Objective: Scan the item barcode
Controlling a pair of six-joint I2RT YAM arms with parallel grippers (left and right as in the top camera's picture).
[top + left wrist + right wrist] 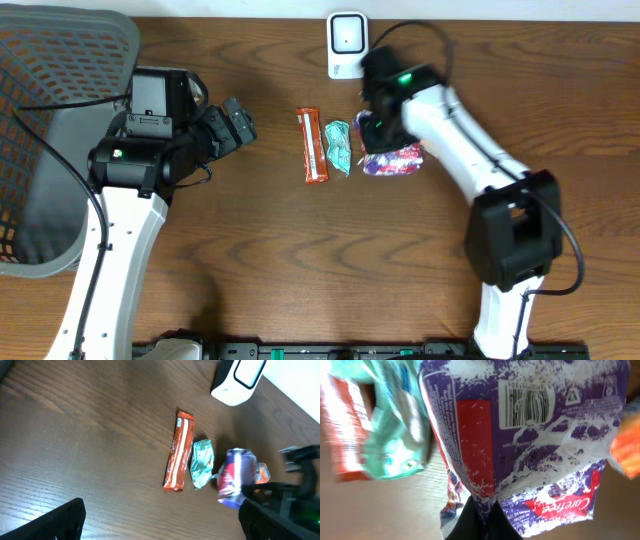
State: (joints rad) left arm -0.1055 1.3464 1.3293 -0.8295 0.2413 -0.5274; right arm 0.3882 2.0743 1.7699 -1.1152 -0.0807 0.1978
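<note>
Dark wooden table [300,270], near its far edge: the right gripper [368,128], clenched on a purple Carefree packet [395,160], holds it just short of the white scanner [346,42], barcode [529,405] towards the wrist camera. The left gripper [240,125] hangs spread wide, well apart.

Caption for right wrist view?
Right jaws pinch the purple packet, barcode facing the camera, teal wrapper and orange bar alongside.
</note>
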